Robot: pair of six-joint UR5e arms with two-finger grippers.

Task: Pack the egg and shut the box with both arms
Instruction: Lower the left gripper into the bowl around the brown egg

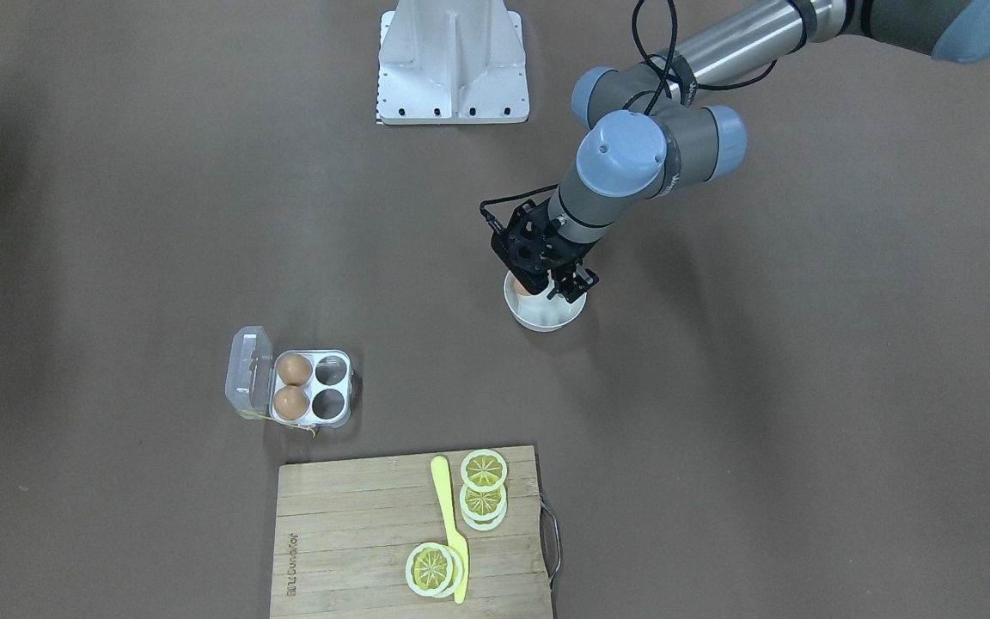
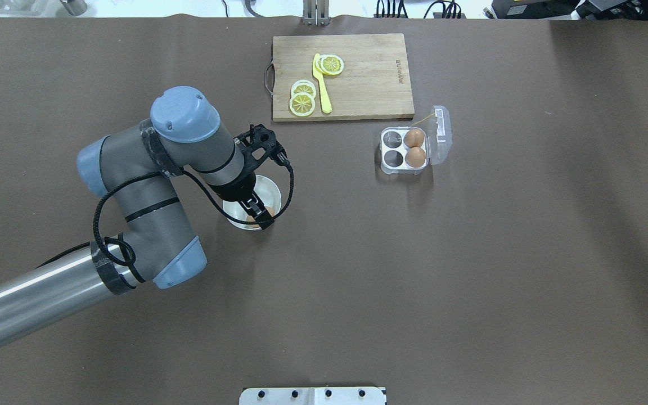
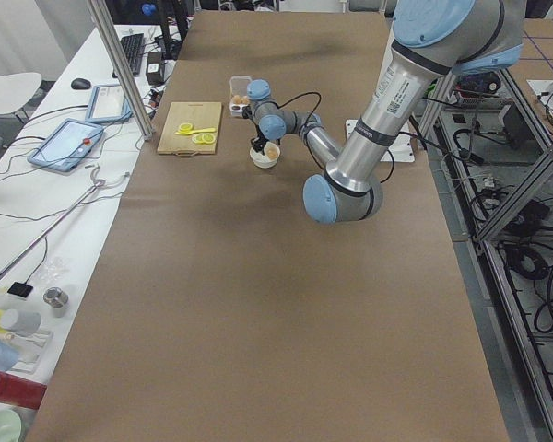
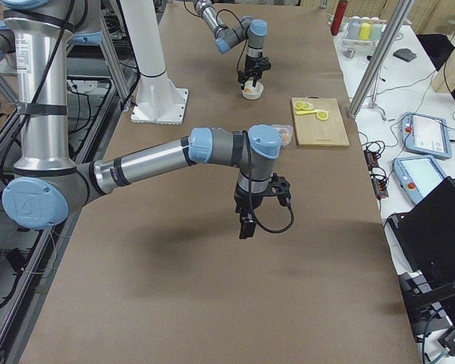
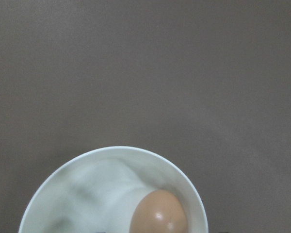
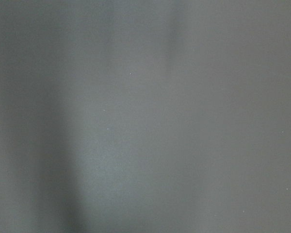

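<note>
Simply: smooth oval egg (image 5: 158,212) sits in glossy round bowl (image 5: 87,189).

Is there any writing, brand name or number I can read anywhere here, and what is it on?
Cutting board: a burnt-in brand mark along one edge, too small to read.
Left arm: dark lettering on its silver tube, too small to read.
No other text can be read.

Two eggs (image 1: 290,401) sit in the one box (image 1: 336,420), which has four cells (image 1: 331,401) (two empty). A third egg (image 5: 158,212) lies in one bowl (image 1: 538,321) well apart. One cutting board (image 1: 349,516) and one knife (image 1: 448,516) are near the box.
</note>
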